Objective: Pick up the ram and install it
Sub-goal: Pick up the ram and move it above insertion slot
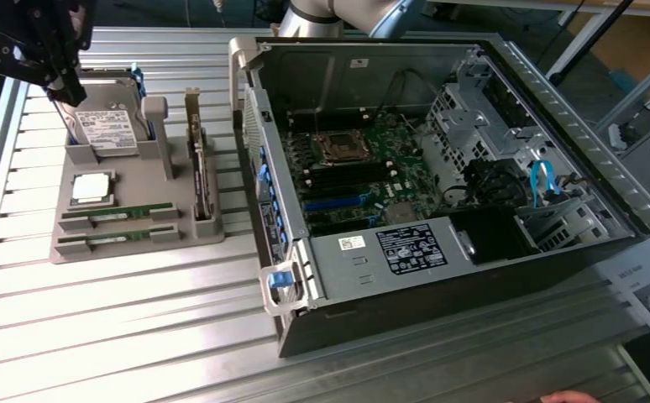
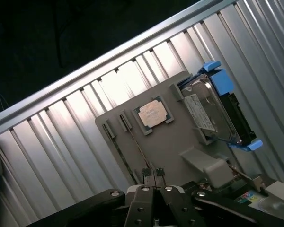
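Presently the hand is being held fully closed on nothing near an edge of the bench, while the ram is being cradled in a slot along an edge of the grey holder, beside the processor.

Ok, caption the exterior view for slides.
Gripper, fingers shut, hovers over the tray with two ram sticks, beside the open computer.

Exterior view high, angled down, wrist view nearer, sharing grey tray
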Controlling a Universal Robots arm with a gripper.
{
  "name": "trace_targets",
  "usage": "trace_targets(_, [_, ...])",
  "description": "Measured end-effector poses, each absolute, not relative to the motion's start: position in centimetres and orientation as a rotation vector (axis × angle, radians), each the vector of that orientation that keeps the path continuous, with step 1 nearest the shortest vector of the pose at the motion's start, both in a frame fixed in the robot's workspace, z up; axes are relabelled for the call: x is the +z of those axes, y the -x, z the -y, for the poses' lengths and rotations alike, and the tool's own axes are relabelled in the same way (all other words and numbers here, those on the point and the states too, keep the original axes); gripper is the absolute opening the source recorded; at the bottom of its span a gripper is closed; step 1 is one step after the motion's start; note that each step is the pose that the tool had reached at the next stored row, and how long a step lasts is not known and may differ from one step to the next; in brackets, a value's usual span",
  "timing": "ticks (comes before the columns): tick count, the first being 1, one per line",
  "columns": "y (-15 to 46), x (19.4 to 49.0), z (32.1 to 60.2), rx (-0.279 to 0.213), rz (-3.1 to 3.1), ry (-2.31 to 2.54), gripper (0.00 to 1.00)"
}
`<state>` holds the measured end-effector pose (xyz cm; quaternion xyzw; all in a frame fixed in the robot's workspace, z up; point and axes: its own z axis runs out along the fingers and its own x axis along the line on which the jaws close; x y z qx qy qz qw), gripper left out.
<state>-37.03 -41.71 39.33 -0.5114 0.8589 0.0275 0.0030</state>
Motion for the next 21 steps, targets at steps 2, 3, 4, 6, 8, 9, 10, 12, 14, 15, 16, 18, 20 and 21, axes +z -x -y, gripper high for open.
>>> trace_targets(2, [37.03,39.32,41.70,0.087,-2.671,1.641,0.10])
trace_targets(3, [37.03,39.32,41.70,0.087,-2.661,1.657,0.10])
trace_targets(4, [37.03,39.32,41.70,0.087,-2.651,1.675,0.10])
trace_targets(6, [37.03,39.32,41.70,0.087,-2.629,1.710,0.10])
trace_targets(8, [37.03,39.32,41.70,0.087,-2.607,1.745,0.10])
trace_targets(9, [37.03,39.32,41.70,0.087,-2.592,1.768,0.10])
trace_targets(10, [37.02,39.32,41.71,0.087,-2.581,1.785,0.10])
trace_targets(12, [37.03,39.32,41.71,0.087,-2.558,1.819,0.10])
trace_targets(14, [37.03,39.33,41.71,0.087,-2.535,1.852,0.10])
trace_targets(15, [37.03,39.32,41.71,0.087,-2.524,1.868,0.10])
trace_targets(16, [37.03,39.32,41.71,0.087,-2.512,1.885,0.10])
trace_targets(18, [37.03,39.32,41.71,0.087,-2.488,1.917,0.10])
trace_targets(20, [37.03,39.32,41.71,0.087,-2.464,1.948,0.10])
trace_targets(21, [37.03,39.32,41.71,0.087,-2.453,1.963,0.10])
